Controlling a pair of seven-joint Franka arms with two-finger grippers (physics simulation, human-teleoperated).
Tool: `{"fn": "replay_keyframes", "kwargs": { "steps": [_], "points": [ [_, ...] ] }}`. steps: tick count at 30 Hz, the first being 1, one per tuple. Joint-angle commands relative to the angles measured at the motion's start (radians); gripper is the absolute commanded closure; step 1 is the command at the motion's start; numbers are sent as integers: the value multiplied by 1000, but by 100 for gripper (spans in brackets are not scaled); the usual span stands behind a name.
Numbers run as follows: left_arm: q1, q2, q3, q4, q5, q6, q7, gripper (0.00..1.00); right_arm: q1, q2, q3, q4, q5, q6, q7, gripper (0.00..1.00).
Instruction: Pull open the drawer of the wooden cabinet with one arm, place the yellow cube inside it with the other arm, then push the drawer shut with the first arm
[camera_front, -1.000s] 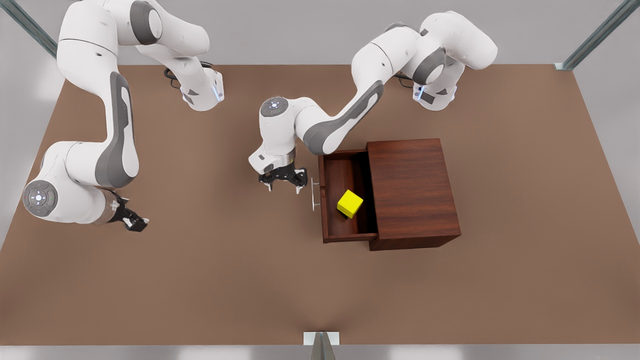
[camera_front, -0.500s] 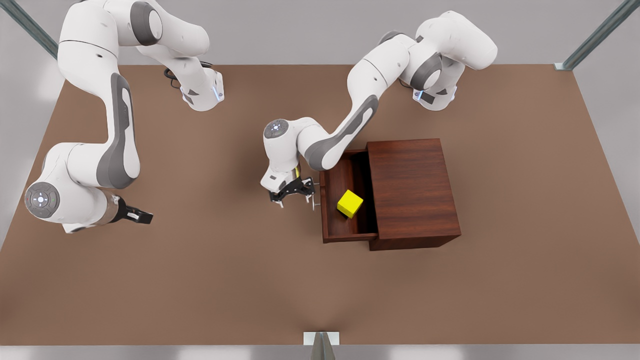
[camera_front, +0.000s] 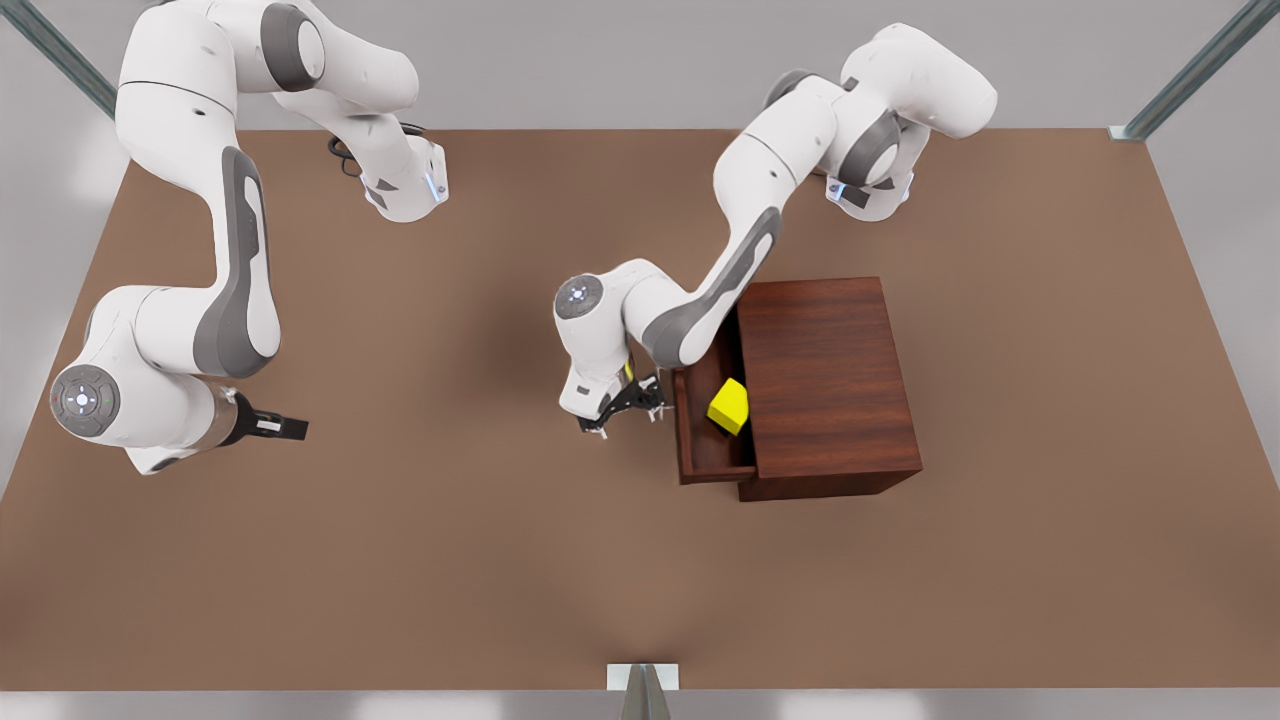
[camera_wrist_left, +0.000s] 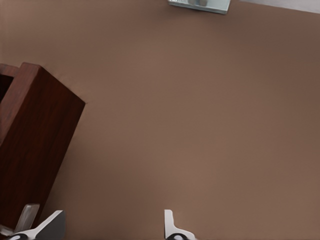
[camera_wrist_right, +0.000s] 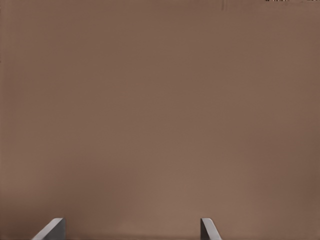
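Plain brown bench (camera_front: 500, 560). Grey metal struts at far corners (camera_front: 1190, 75) and (camera_front: 55, 50), small metal bracket (camera_front: 642, 678) at near edge middle. Grey wall behind.

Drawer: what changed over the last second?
The left gripper moved toward the wooden cabinet, met the handle and pushed the drawer partway in. The yellow cube rode along and now sits at the cabinet's front edge, partly under the top. Nothing was grasped or released. The right gripper swung slightly, then waited open; the cabinet stayed put.
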Motion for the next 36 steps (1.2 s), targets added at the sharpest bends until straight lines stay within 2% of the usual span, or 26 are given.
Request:
{"fn": "replay_keyframes", "kwargs": {
  "steps": [1,7,13,25,27,30,32,33,34,35,36],
  "points": [
    [13,-3,-1,0,-10,-30,88,0,0,-1,0,2,1,0,-120,0],
    [63,-20,-1,-16,-25,-76,176,0,0,-1,0,0,-1,0,-120,0],
    [93,-113,0,-164,-31,-65,271,0,0,-1,0,0,1,0,-120,0],
    [161,-171,6,-201,-27,-108,426,0,0,-1,0,0,1,0,-120,0],
    [173,-269,8,-192,-33,-205,470,0,0,-1,0,0,-1,0,-120,0],
    [182,-277,6,-226,-25,-200,492,0,0,-1,0,0,-2,0,-120,0],
    [254,-381,8,-229,-82,-335,694,0,0,-1,0,0,-2,-6,-120,0],
    [354,-466,8,-244,-212,-404,861,0,0,0,0,0,-2,-8,-123,0],
    [455,-593,8,-335,-327,-413,955,0,0,0,0,0,-2,-8,-123,0],
    [494,-726,8,-478,-355,-332,992,0,0,0,0,0,-2,-8,-123,0],
    [492,-856,6,-675,-355,-142,980,0,0,0,0,0,-4,-8,-123,0]
  ]
}}
